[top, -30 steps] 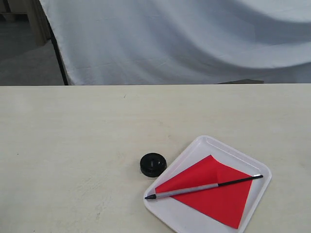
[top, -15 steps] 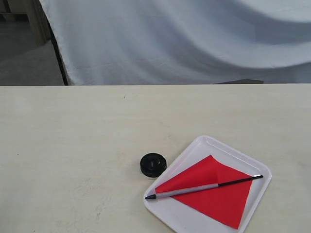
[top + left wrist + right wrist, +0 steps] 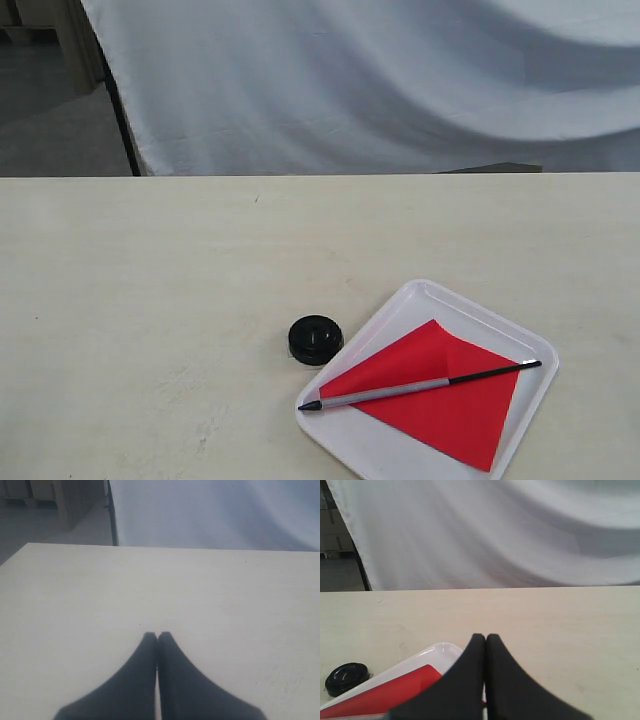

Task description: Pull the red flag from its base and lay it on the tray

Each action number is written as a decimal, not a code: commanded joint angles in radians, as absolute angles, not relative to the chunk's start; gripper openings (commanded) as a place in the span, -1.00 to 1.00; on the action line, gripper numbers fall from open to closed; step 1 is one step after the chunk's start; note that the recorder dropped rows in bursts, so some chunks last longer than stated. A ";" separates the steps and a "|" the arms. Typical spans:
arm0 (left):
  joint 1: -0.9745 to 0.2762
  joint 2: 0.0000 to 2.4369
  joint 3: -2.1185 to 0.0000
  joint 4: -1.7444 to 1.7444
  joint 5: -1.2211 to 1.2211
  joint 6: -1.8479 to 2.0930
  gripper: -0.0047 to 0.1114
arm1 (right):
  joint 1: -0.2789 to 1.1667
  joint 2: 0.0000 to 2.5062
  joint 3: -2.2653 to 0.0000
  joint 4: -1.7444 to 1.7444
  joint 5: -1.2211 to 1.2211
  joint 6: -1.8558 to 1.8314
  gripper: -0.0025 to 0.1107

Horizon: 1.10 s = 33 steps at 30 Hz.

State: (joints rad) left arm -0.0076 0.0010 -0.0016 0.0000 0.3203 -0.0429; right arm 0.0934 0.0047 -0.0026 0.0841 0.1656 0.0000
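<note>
Fingers (image 3: 137, 685) pressed together, red flag (image 3: 455, 410) flat on tray (image 3: 365, 440) — grey pole

No legible txt/labels, apparently.

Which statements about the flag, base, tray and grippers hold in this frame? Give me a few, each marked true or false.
1. The red flag lies on the tray. True.
2. The flag's pole stands upright in the base. False: the pole lies flat across the tray, and nothing is in the base.
3. The left gripper is shut and holds nothing. True.
4. The right gripper is shut on the pole. False: its jaws are closed on nothing, and the pole lies free on the tray.
5. The base sits on the table, outside the tray. True.
</note>
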 commanded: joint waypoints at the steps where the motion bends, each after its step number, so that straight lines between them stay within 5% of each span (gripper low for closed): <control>1: -0.017 0.000 0.000 0.000 0.321 -0.042 -0.92 | 0.097 0.000 0.000 0.087 0.193 0.000 -0.96; 33: -0.017 0.000 0.000 0.000 0.321 -0.042 -0.92 | 0.097 0.000 0.000 0.075 0.193 0.000 -0.96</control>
